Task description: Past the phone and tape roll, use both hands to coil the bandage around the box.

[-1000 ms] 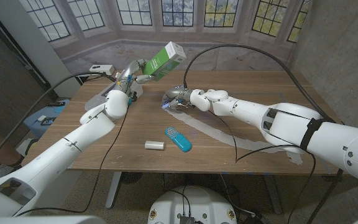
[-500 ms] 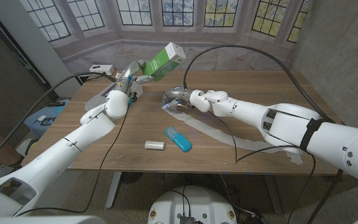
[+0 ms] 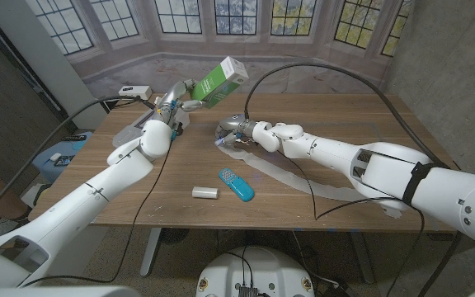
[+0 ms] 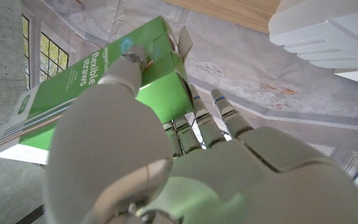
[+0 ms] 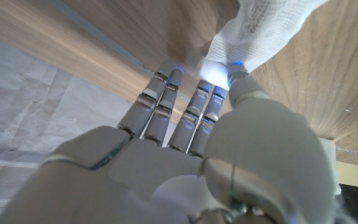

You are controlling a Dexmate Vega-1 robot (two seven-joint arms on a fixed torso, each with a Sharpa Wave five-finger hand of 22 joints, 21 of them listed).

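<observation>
My left hand (image 3: 176,104) holds a green box (image 3: 220,80) marked "flexible straws" in the air over the table's far left part, tilted with one end raised. The left wrist view has the box (image 4: 98,78) gripped by the fingers (image 4: 194,127). My right hand (image 3: 238,132) is at the table's middle and pinches the end of a white gauze bandage (image 3: 303,177), which trails loose across the wood toward the near right edge. The bandage (image 5: 260,25) is under the fingertips (image 5: 235,78) in the right wrist view. A blue phone (image 3: 236,184) and a white tape roll (image 3: 205,192) lie nearer the front.
A black cable (image 3: 320,68) arcs over the table's far right side, and another (image 3: 311,191) crosses the bandage. A grey flat device (image 3: 132,129) and a small white box (image 3: 135,91) sit at the far left corner. The table's left edge is beside a shelf with blue items (image 3: 63,149).
The right arm has shifted slightly while its hand stays on the bandage's end. The green box has hardly moved in the left hand.
</observation>
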